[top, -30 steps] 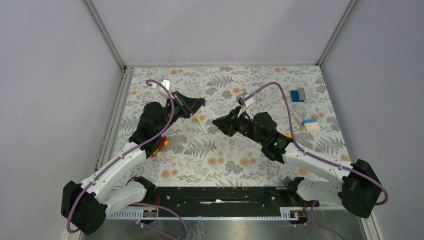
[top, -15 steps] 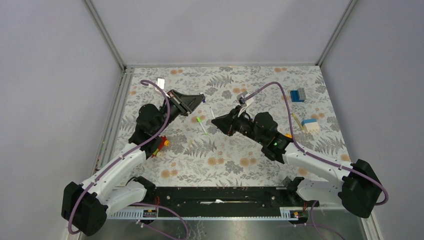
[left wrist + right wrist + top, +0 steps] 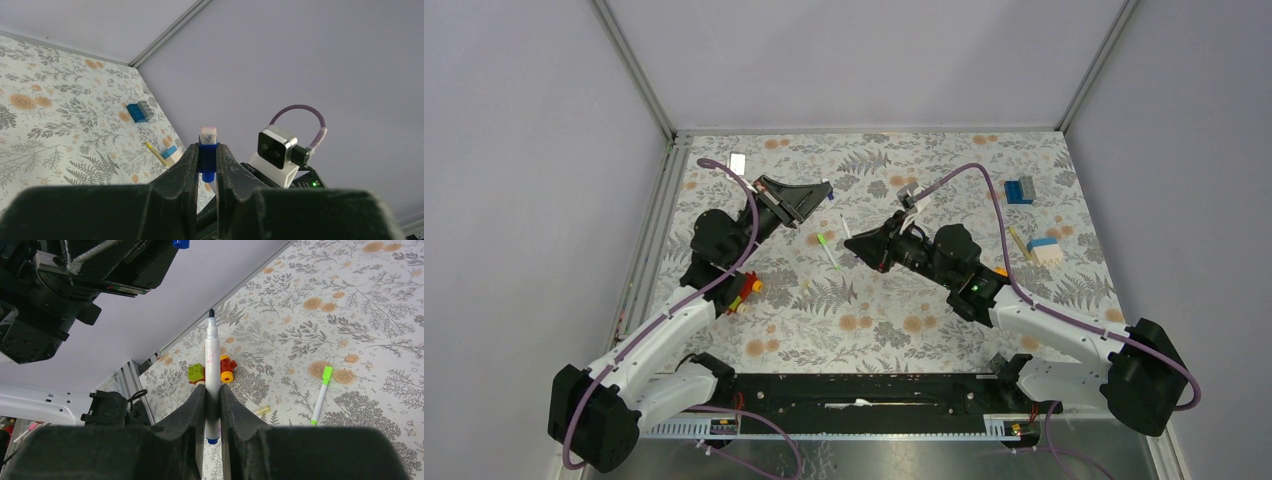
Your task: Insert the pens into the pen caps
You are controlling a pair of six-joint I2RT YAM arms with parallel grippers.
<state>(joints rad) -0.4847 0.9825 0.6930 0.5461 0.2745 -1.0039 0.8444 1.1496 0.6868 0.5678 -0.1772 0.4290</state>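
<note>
My left gripper (image 3: 822,192) is shut on a dark blue pen cap (image 3: 207,167) with a whitish end, held up off the table; the gripper also shows in the left wrist view (image 3: 207,151). My right gripper (image 3: 854,243) is shut on a white pen (image 3: 212,355) with a dark uncapped tip that points toward the left gripper. The blue cap shows at the top of the right wrist view (image 3: 181,243), apart from the tip. A white pen with a bright green cap (image 3: 827,250) lies on the table between the grippers, also in the right wrist view (image 3: 320,397). A tan pen (image 3: 1018,243) lies at the right.
Red-yellow-green toy bricks (image 3: 744,292) lie beside the left arm. A blue brick (image 3: 1020,190) and a blue-white brick (image 3: 1044,250) sit at the right. A small yellowish piece (image 3: 262,410) lies near the green-capped pen. Walls enclose the flowered table (image 3: 924,320).
My left gripper has moved up with the blue cap. My right gripper has stayed almost still with the pen.
</note>
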